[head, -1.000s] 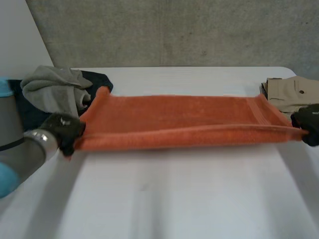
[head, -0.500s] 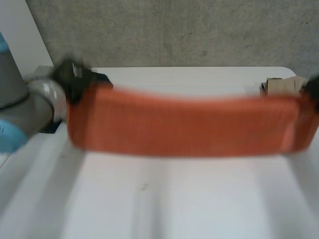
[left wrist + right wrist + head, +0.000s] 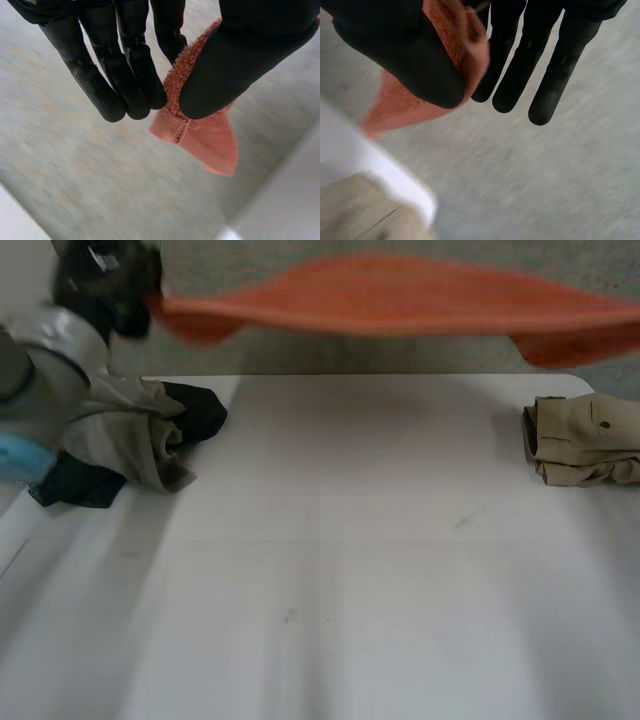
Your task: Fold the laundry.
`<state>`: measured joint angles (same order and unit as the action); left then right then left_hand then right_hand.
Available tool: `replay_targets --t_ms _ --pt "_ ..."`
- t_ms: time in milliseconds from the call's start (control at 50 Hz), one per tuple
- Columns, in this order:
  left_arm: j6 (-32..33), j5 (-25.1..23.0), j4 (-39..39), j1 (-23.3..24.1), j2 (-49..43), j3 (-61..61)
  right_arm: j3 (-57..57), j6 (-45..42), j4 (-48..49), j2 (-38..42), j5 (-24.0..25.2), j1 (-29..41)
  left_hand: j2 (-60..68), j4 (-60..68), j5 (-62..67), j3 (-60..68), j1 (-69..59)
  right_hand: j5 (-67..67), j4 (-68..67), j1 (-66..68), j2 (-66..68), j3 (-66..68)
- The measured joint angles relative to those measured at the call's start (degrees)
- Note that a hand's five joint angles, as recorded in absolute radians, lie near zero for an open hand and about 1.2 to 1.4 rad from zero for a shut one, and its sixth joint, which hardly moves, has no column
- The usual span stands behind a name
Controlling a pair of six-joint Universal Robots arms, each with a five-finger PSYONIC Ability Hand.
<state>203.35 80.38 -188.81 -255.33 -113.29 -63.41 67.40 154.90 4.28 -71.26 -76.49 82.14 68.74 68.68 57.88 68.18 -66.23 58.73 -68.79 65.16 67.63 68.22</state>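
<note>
Pinches each end of the orange towel point(image 3: 400, 308) between thumb and fingers of left robot hand point(image 3: 125, 65) and right robot hand point(image 3: 395, 50), stretching it high over the table point(image 3: 350, 540), probably to flatten it before folding.

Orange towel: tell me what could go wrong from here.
1. The left hand and right hand each pinch only an end of the orange towel between thumb and fingers. Stretched in the air, an end could slip out.
2. The towel spans from above the grey and dark clothes pile to above the folded beige garment. Lowered carelessly, it might land on either instead of the bare table.
</note>
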Motion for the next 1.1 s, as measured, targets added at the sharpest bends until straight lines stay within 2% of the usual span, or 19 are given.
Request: replay_targets --t_ms 140,260,380,460,580,680,780,960,1100 --pt "4.07 -4.42 -1.1 0.59 -0.78 -13.81 7.44 -7.71 -6.78 3.44 4.48 -1.19 0.0 0.01 0.0 0.0 0.0 0.0 0.0 0.0 0.0 0.0" --pt "8.18 -5.3 0.26 0.71 -0.24 -23.62 12.58 -15.6 -12.36 4.77 6.88 -3.3 0.01 0.01 0.0 0.0 0.0 0.01 -0.01 0.0 0.0 0.0" --pt "12.86 -4.75 10.99 0.36 5.58 -34.38 14.46 -27.47 -25.77 2.55 8.75 -9.11 0.02 0.01 0.0 0.0 0.0 0.0 -0.01 0.0 0.0 0.0" --pt "16.37 -3.55 23.06 0.04 12.36 -40.83 13.88 -38.5 -39.9 0.4 11.19 -14.11 0.16 0.02 0.0 0.06 0.0 0.0 -0.02 0.0 0.0 0.0" --pt "19.88 -1.86 31.59 -0.8 15.85 -40.6 12.94 -45.12 -47.48 1.79 13.05 -14.14 0.23 0.03 -0.01 0.17 0.0 0.0 -0.02 0.0 0.0 0.0" --pt "21.74 -1.16 30.67 -1.47 12.67 -34.79 12.64 -40.77 -41.38 4.69 12.45 -10.53 0.23 0.03 0.0 0.17 0.0 0.0 -0.02 0.0 0.0 0.0" --pt "21.93 -0.26 27.32 -0.65 6.66 -27.27 12.21 -33.0 -30.6 7.27 10.27 -6.98 0.23 0.03 0.0 0.17 0.0 0.0 -0.02 0.0 0.0 0.0" --pt "19.31 5.32 20.76 3.36 -8.52 -8.8 9.34 -19.55 -7.34 13.43 3.65 -0.81 0.23 0.04 0.0 0.17 0.0 0.0 -0.02 0.0 0.0 0.0" --pt "18.09 9.08 19.07 4.91 -18.74 4.09 5.56 -16.97 1.8 18.77 -2.32 2.19 0.23 0.05 0.0 0.17 0.0 0.0 -0.03 0.0 0.0 0.0"
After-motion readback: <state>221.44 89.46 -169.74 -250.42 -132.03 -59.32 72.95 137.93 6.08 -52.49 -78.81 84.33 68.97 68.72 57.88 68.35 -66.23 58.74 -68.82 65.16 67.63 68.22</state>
